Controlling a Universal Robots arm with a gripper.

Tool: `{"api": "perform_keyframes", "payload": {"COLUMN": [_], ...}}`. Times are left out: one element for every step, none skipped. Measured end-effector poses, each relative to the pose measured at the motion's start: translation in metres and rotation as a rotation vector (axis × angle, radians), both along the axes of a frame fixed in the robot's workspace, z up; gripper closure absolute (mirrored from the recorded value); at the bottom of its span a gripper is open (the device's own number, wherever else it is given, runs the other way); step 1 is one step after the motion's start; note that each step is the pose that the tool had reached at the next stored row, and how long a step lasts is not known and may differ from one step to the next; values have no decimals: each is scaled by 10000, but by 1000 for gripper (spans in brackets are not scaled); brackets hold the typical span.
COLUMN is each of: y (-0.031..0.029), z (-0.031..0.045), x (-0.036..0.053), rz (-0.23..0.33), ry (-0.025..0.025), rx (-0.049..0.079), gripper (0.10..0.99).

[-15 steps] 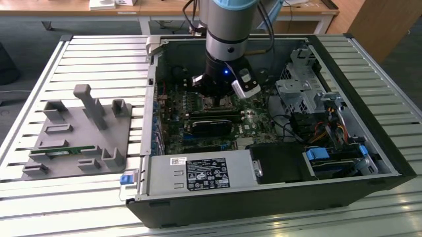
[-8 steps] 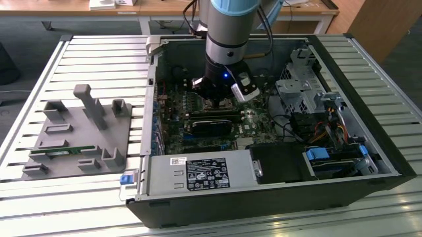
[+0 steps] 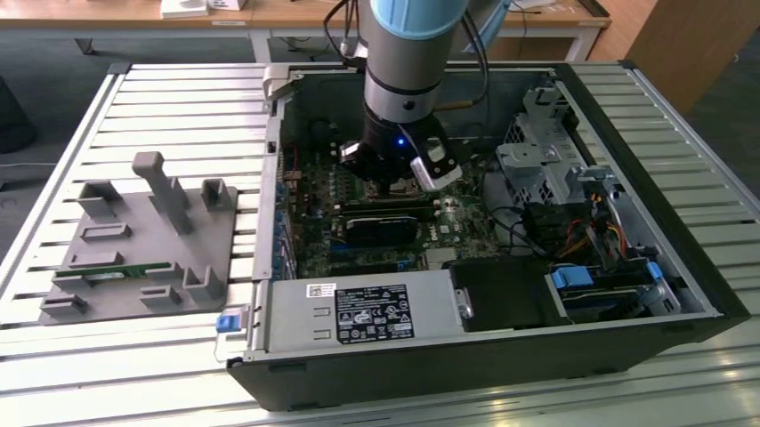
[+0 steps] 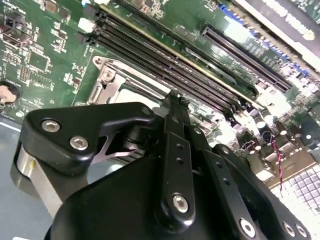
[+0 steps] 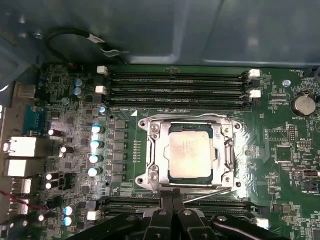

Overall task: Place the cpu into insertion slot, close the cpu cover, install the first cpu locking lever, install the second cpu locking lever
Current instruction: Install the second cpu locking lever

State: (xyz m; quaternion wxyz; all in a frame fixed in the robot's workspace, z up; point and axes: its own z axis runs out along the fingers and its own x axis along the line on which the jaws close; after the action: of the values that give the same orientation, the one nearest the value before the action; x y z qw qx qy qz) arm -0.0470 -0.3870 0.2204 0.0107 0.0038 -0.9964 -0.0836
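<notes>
The cpu (image 5: pixel 189 152), a small silver-tan square, lies flat in the insertion slot, which is hidden beneath it. The cpu cover (image 5: pixel 152 150), a silver frame with a square window, lies down around the chip. A thin wire locking lever (image 5: pixel 215 192) runs at a slant along the socket edge nearest my fingers. My gripper (image 5: pixel 172 196) is shut, its black fingertips pressed together at that edge, close to the lever's end. In the second wrist view the gripper (image 4: pixel 172 97) hovers just over the cover's (image 4: pixel 112 80) rim. In the exterior view the gripper (image 3: pixel 390 187) is deep inside the computer case.
Long black memory slots (image 5: pixel 177 90) run along the socket's far side, and more run under my fingers. Capacitors (image 5: pixel 95 145) and a coin battery (image 5: pixel 303 104) flank it. The exterior view shows a drive cage (image 3: pixel 540 160), the power supply (image 3: pixel 368 316) and a grey fixture (image 3: pixel 142 240) on the slatted table.
</notes>
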Motion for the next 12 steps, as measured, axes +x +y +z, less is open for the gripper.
{"api": "perform_keyframes", "payload": {"y": [-11, -22, -34, -46, -57, -67, -72, -75, -77, -79, -80, -81], "z": [0, -1, 0, 0, 0, 0, 0, 0, 0, 0, -1, -1], "x": [-8, -15, -22, -27, -32, -36, -42, -52, -63, -75, -84, -94], "rz": [1, 1, 1, 1, 0, -1, -1, 0, 0, 0, -1, 0], "ry": [0, -1, -1, 0, 0, 0, 0, 0, 0, 0, 0, 0], "rx": [25, 45, 57, 58, 59, 60, 64, 71, 80, 91, 104, 116], "gripper": [980, 980, 980, 980, 980, 980, 980, 980, 980, 980, 980, 980]}}
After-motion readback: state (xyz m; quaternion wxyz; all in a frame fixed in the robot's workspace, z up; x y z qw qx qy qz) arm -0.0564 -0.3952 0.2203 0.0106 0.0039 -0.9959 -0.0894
